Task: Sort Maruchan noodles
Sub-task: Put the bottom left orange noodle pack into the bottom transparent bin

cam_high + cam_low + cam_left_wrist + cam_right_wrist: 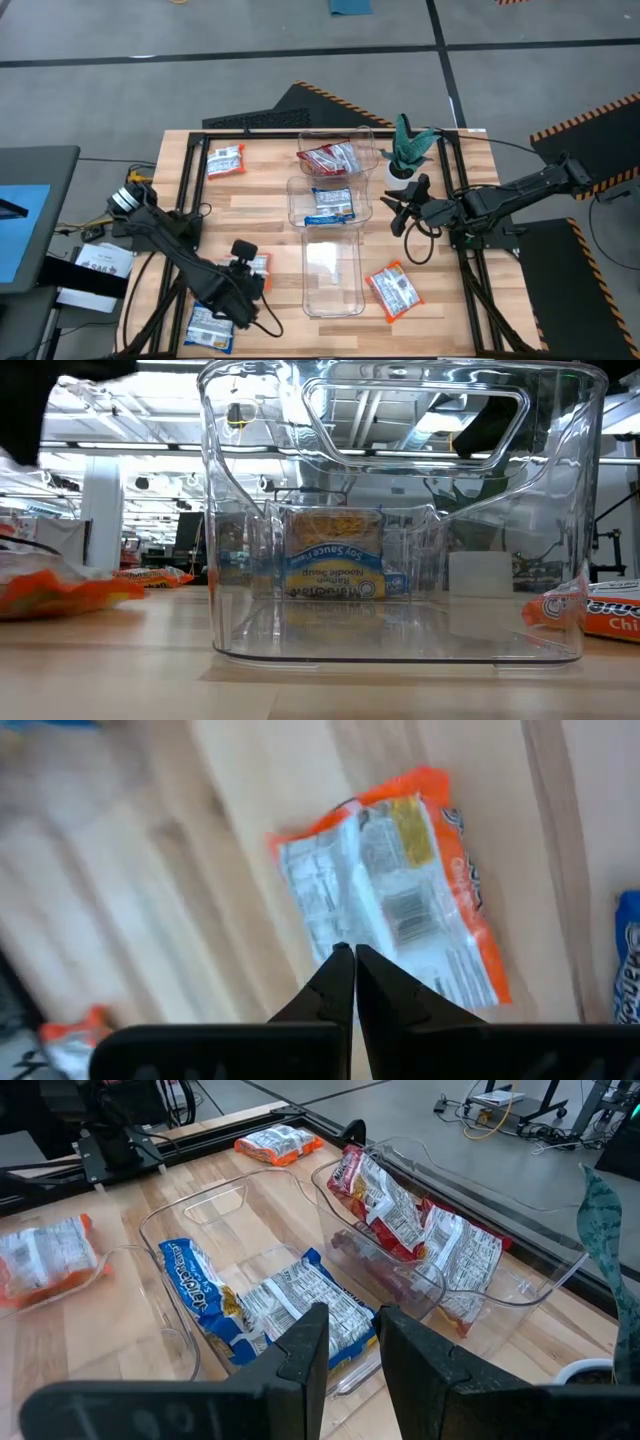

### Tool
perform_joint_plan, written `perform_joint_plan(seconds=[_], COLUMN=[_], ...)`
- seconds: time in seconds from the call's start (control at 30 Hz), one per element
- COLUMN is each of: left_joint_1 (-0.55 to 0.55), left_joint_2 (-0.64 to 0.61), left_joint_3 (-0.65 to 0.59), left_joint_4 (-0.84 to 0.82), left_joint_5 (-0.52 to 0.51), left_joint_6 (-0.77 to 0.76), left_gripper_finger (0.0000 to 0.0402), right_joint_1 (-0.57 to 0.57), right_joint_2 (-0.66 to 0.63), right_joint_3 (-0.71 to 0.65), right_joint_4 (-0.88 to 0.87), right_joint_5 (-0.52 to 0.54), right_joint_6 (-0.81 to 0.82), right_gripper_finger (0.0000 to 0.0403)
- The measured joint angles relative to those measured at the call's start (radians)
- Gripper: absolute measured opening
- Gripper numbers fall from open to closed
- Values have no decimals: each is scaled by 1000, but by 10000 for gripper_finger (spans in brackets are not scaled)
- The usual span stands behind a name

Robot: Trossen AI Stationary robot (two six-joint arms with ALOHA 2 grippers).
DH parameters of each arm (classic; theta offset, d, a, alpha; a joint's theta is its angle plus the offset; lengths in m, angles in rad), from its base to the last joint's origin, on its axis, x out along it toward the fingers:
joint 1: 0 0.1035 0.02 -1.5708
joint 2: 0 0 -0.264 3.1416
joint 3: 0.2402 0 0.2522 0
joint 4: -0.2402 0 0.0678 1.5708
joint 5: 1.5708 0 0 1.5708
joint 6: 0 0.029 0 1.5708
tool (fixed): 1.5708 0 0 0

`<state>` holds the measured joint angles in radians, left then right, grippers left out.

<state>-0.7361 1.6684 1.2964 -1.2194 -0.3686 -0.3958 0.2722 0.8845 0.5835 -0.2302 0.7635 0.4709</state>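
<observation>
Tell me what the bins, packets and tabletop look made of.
Bins: clear rigid plastic, glossy; you see straight through, with highlights on the rims.
Noodle packets: thin printed plastic film, crinkled and shiny.
Tabletop: light wood planks, matte, visible grain and seams; dark frame looks like metal.

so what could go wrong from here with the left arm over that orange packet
The left gripper hangs with fingers shut above the orange packet; unless it opens before descending, it would likely push the packet instead of gripping it. The nearest bin holds no packets, and a blue packet lies close by, so a sideways shove could disturb it.
</observation>
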Motion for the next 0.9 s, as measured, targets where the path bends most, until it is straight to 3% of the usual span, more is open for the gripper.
perform_joint_plan(seconds=[0.2,0.43,0.6,0.9], left_joint_1=[0,11,-6,-138], left_joint_2=[-52,-66,-65,-65], left_joint_3=[89,43,-39,-149], left_joint_4=[-46,-21,60,138], left_joint_5=[-101,-131,-39,-17], left_joint_6=[9,-120,-204,-271], left_gripper_finger=[0,12,72,205], right_joint_1=[0,0,0,0], right_joint_2=[0,0,0,0], right_joint_3=[0,0,0,0], right_joint_4=[0,0,-1,-1], right_joint_5=[0,-3,-4,-4], right_joint_6=[0,0,0,0], right_gripper_finger=[118,118,118,118])
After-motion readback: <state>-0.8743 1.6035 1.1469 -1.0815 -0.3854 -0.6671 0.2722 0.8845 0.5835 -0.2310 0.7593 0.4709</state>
